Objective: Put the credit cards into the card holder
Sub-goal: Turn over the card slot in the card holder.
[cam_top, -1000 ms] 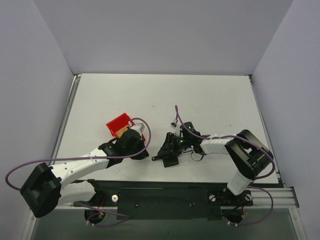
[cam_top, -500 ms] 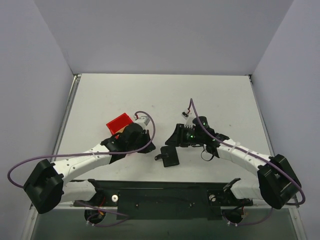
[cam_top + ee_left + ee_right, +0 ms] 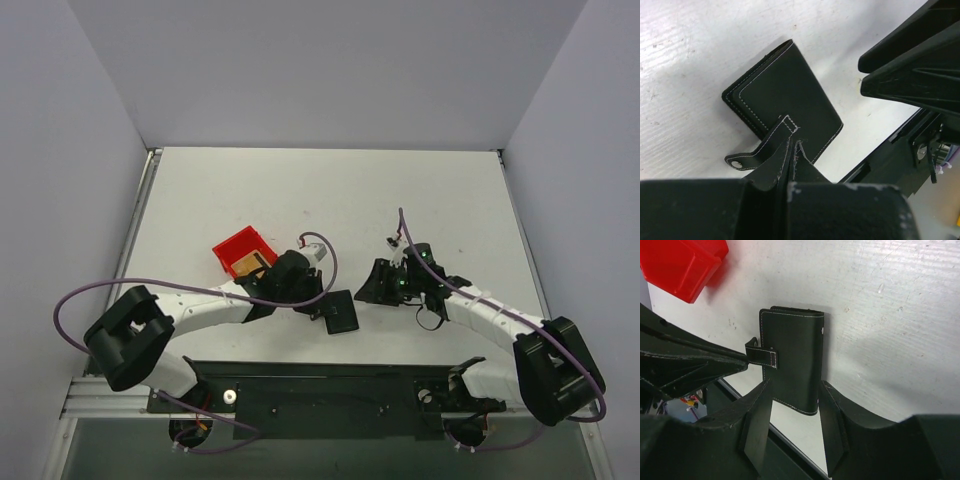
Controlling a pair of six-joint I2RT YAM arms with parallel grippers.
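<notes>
Left tool point(image 3: 791, 150) closed at the strap point(image 3: 767, 148) of the card holder point(image 3: 785, 95); right tool point(image 3: 367, 293) part-open, empty, just beside it.

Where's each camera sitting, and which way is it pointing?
Top external: above and behind the arms, looking down on the table; both arms show.
Left wrist: on the left arm, looking at the card holder; left gripper shut, at bottom.
Right wrist: on the right arm, looking down at it; right gripper open.
Shared: both wrist views show the card holder.
</notes>
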